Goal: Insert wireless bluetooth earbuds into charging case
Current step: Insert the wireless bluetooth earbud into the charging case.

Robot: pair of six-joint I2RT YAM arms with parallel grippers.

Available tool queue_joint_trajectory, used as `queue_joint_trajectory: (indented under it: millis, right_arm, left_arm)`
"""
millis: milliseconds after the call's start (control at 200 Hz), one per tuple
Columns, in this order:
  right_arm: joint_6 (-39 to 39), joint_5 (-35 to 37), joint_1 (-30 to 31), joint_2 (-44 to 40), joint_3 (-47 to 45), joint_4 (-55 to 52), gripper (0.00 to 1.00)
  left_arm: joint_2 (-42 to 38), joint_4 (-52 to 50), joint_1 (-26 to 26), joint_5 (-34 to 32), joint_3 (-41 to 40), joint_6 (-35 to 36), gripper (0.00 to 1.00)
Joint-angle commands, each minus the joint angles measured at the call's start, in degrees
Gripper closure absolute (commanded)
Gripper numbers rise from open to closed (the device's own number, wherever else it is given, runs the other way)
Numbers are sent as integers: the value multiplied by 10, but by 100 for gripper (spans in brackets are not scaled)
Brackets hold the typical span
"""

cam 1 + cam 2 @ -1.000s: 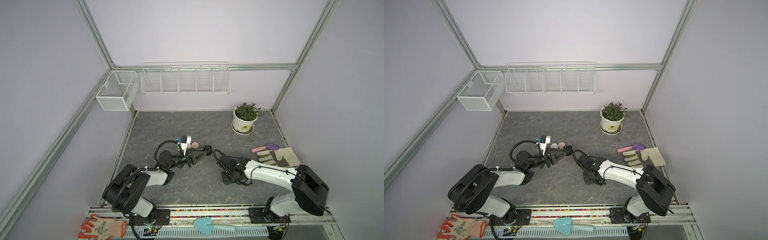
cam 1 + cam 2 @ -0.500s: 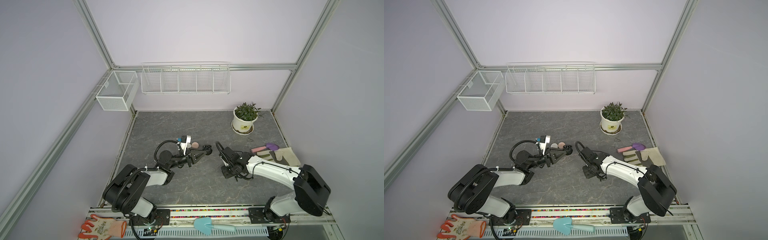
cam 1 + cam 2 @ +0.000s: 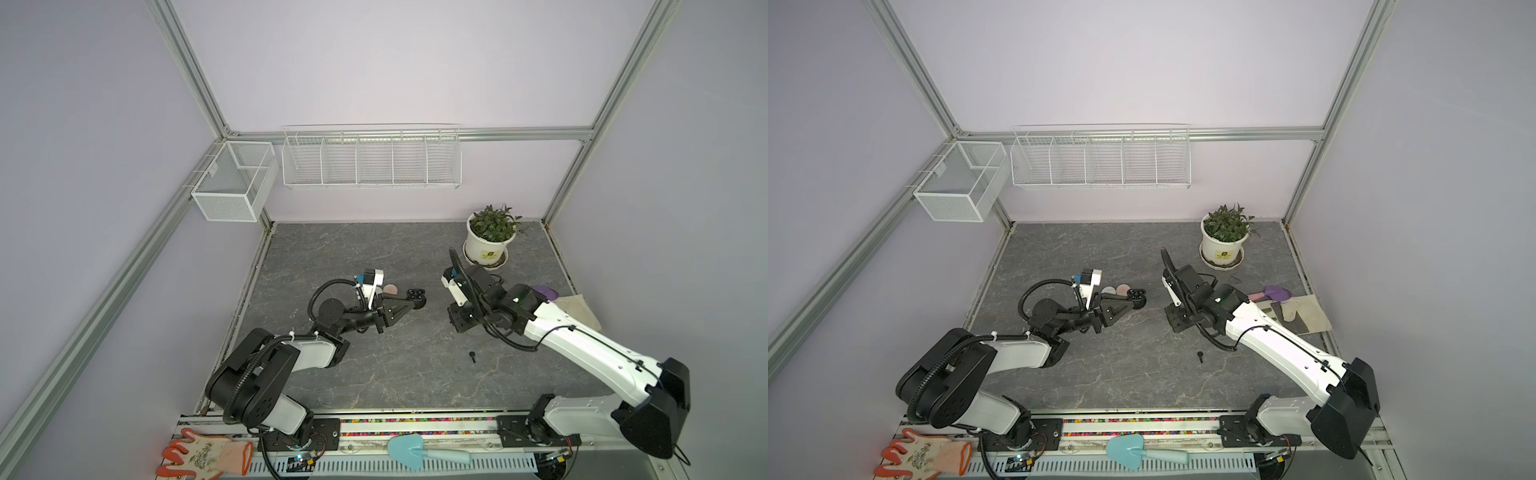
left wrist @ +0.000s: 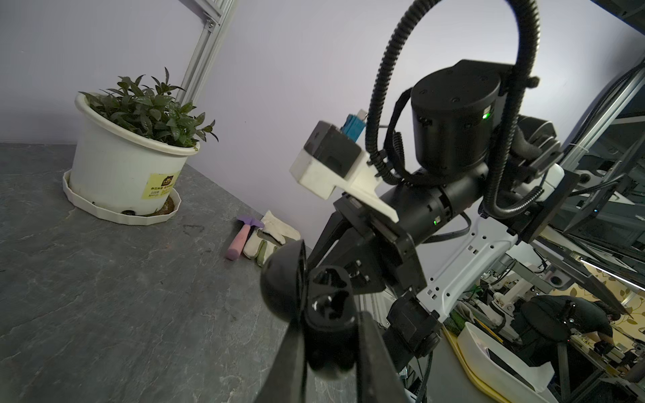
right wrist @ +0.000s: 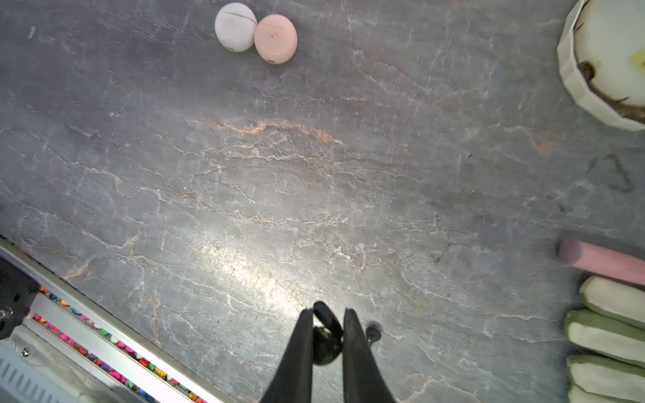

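L fingers [image 4: 374,352] pinch open round black plastic charging case [image 4: 316,307]; R fingers [image 5: 356,349], to its right, pinch tiny black earbud [image 5: 326,345].

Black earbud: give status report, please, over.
Right gripper shut on black earbud. Left gripper shut on open black case. Second black earbud loose on table.

Black earbud [image 5: 326,345], white case [image 5: 235,27], pink case [image 5: 275,38], grey veined tabletop [image 5: 244,174].
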Motion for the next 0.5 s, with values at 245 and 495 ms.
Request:
queue_joint_trajectory:
  millis: [245, 495]
  right_arm:
    - [-101, 29, 44, -7, 167, -101, 84]
    - [-144, 34, 104, 70, 280, -132, 84]
  left_arm:
    - [-11, 25, -1, 18, 14, 97, 100]
    - [-12, 25, -14, 6, 7, 125, 100]
